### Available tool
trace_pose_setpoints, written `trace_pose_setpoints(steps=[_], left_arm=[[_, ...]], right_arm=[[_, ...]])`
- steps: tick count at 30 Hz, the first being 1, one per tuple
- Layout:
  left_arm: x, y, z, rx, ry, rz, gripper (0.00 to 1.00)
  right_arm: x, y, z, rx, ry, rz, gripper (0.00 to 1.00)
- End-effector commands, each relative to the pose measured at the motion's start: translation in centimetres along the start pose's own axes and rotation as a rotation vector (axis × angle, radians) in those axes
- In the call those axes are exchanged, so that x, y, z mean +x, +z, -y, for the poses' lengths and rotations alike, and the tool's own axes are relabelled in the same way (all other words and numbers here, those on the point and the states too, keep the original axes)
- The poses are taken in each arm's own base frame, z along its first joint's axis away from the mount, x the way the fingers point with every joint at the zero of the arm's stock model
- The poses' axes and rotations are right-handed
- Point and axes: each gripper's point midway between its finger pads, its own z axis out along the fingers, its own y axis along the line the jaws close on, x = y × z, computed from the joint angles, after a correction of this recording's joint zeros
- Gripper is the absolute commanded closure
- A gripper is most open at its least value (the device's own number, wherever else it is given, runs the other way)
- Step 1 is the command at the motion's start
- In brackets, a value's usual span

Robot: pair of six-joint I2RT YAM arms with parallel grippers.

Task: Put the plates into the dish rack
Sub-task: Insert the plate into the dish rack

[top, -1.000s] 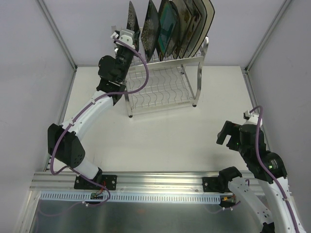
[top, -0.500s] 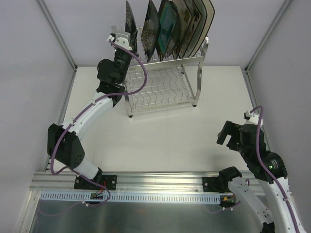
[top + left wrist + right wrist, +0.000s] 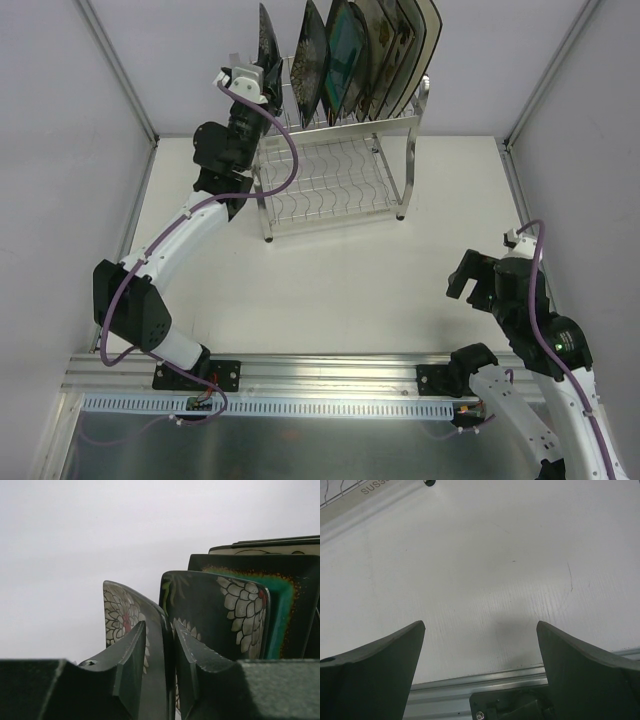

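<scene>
The dish rack [image 3: 330,180] stands at the back of the table with several plates upright in its top tier. The leftmost is a dark plate with white flowers [image 3: 268,40] [image 3: 120,615]. My left gripper [image 3: 252,80] [image 3: 159,625] straddles its near rim, jaws narrowly open, with a thin dark gap on the right side. Behind it stand a second dark flowered plate [image 3: 220,615] and a black and teal plate [image 3: 285,600]. My right gripper [image 3: 478,283] [image 3: 480,625] hangs wide open and empty over the bare table at the right.
The rack's lower tier [image 3: 335,190] holds nothing. One rack foot [image 3: 428,482] shows at the top of the right wrist view. The metal rail [image 3: 470,685] runs along the near edge. Frame posts [image 3: 120,70] stand at the back corners.
The left gripper has risen slightly along the leftmost plate's edge and its jaws have loosened from a tight grip. The right arm has barely moved.
</scene>
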Motion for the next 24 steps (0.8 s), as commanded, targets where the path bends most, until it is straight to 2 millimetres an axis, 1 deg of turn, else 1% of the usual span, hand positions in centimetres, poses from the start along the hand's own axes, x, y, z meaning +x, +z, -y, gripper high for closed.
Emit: trace_pose_setpoints(steps=[1, 5, 7, 9, 11, 14, 17, 18, 20, 22, 24], left_arm=[[-6.8, 0.4, -1.7, -0.034, 0.003, 0.163, 0.71], [-7.0, 0.4, -1.6, -0.031, 0.002, 0.16, 0.61], [-7.2, 0.4, -1.6, -0.03, 0.001, 0.162, 0.58], [-7.3, 0.3, -1.5, -0.029, 0.0, 0.162, 0.53], [-7.5, 0.3, -1.6, -0.03, 0.003, 0.162, 0.5], [-7.8, 0.4, -1.6, -0.029, 0.004, 0.162, 0.48], [-8.1, 0.3, -1.6, -0.026, 0.001, 0.164, 0.41], [-8.2, 0.3, -1.6, -0.026, 0.001, 0.164, 0.35], [-8.5, 0.2, -1.5, -0.015, 0.002, 0.16, 0.3], [-8.7, 0.2, -1.3, -0.005, 0.003, 0.145, 0.22], [-9.2, 0.0, -1.3, 0.002, -0.001, 0.143, 0.19]], right_arm=[[-0.7, -0.6, 0.3, 0.01, 0.02, 0.028, 0.0], [-0.8, -0.8, 0.3, 0.009, 0.022, 0.032, 0.0], [-0.8, -0.7, 0.3, 0.007, 0.022, 0.029, 0.0], [-0.7, -0.7, 0.3, 0.006, 0.019, 0.029, 0.0], [-0.7, -0.7, 0.3, 0.007, 0.018, 0.026, 0.0], [-0.7, -0.7, 0.3, 0.007, 0.023, 0.029, 0.0], [-0.6, -0.7, 0.3, 0.005, 0.025, 0.03, 0.0], [-0.6, -0.7, 0.2, 0.004, 0.025, 0.029, 0.01], [-0.7, -0.7, 0.2, 0.001, 0.026, 0.035, 0.0], [-0.7, -0.7, 0.2, 0.003, 0.028, 0.034, 0.0], [-0.7, -0.7, 0.3, 0.004, 0.027, 0.036, 0.01]])
